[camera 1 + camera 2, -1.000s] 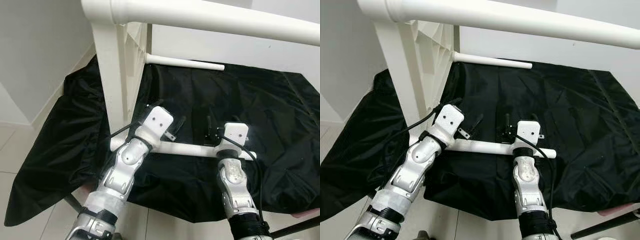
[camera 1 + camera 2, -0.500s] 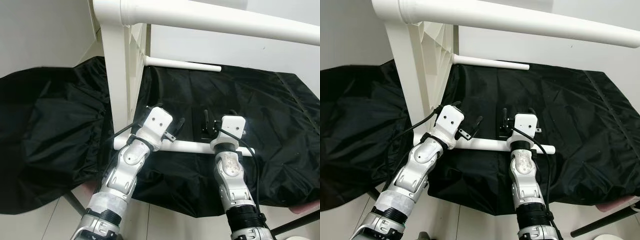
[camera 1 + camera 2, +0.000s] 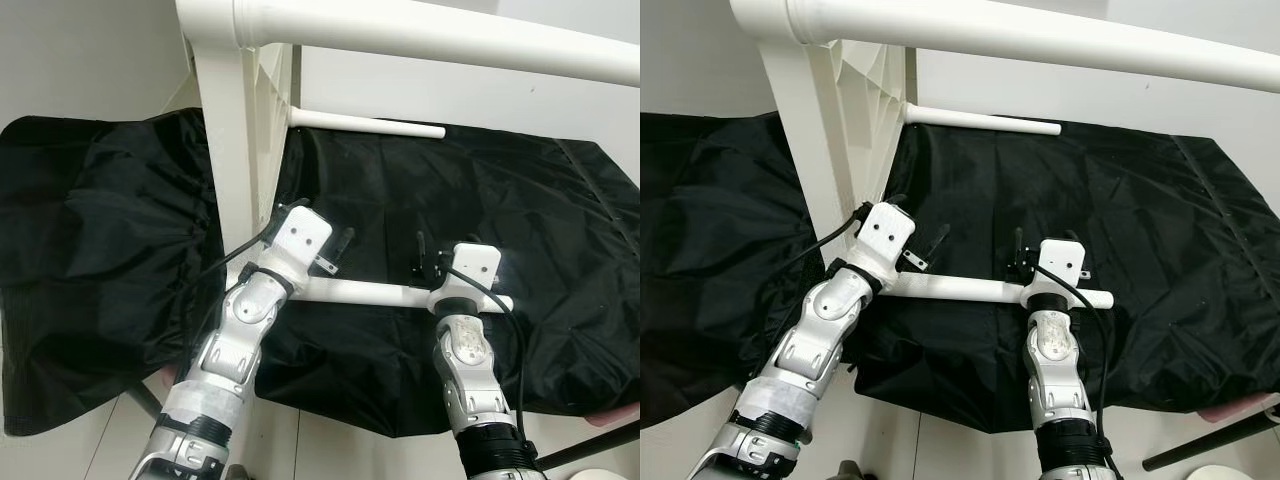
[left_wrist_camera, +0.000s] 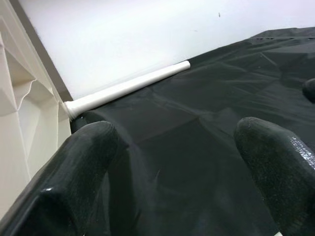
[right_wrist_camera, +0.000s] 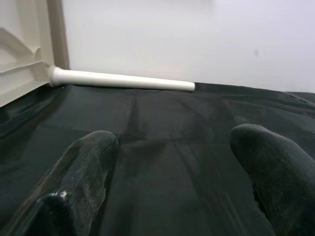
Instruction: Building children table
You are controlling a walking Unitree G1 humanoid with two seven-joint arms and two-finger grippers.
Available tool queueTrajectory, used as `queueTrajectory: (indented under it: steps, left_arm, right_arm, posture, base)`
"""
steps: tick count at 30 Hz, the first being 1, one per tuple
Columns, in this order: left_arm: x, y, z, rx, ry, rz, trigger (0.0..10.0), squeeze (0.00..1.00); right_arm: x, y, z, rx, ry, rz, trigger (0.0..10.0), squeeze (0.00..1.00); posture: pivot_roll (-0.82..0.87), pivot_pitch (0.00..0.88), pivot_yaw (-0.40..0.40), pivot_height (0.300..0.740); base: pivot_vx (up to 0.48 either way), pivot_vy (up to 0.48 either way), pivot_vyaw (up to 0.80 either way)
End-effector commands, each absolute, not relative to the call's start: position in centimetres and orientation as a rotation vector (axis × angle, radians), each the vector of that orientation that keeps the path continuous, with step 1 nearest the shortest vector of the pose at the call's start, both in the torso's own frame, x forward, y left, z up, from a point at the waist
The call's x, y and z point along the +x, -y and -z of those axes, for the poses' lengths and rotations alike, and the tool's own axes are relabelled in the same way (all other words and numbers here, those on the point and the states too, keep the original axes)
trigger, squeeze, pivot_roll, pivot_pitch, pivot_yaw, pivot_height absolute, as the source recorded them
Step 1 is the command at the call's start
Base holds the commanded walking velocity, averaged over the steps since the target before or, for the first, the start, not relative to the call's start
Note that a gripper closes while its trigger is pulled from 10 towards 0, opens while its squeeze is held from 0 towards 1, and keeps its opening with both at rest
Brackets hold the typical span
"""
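Our left gripper [image 3: 335,252] and right gripper [image 3: 432,262] hover spread wide, holding nothing, over the near white leg [image 3: 375,293] at the bench's [image 3: 560,220] near edge. We should lower squarely, straddle it, then close evenly.

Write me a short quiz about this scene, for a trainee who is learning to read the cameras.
1. True or false: the white table lies on its side on the black cloth.
2. How many white table legs are in view? A) one B) three C) six
3. Fill in: the fingers of the left tool and the right tool, both at the near leg, are ____.

Key: 1 true; 2 B; 3 open, with nothing between them.
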State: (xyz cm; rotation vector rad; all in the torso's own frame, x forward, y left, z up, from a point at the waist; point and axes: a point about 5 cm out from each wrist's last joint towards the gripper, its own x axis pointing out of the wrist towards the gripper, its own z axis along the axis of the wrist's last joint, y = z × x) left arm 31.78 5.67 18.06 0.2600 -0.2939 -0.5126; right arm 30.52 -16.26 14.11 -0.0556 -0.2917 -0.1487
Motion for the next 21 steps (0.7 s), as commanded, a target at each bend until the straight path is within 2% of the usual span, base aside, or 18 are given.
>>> queueTrajectory:
  steps: [1, 12, 21]
  left_arm:
    - [32.01, -5.79, -18.42, 0.227, 0.31, 0.428, 10.0, 0.0]
    - [32.18, -5.78, -18.73, 0.246, 0.315, 0.403, 10.0, 0.0]
    - [32.23, -6.08, -18.62, 0.231, 0.306, 0.379, 10.0, 0.0]
  right_arm:
    - [30.7, 16.47, -14.32, -0.07, 0.298, 0.149, 10.0, 0.0]
    - [30.54, 16.26, -14.13, -0.067, 0.289, 0.138, 10.0, 0.0]
    - [30.37, 16.21, -13.98, -0.067, 0.282, 0.136, 10.0, 0.0]
  posture:
    - [0.0, 0.032, -0.026, 0.74]
    - [0.0, 0.038, -0.027, 0.74]
    - [0.0, 0.044, -0.021, 0.74]
  base:
    - [0.0, -0.48, 0.0]
    - [0.0, -0.451, 0.0]
    - [0.0, 0.0, 0.0]
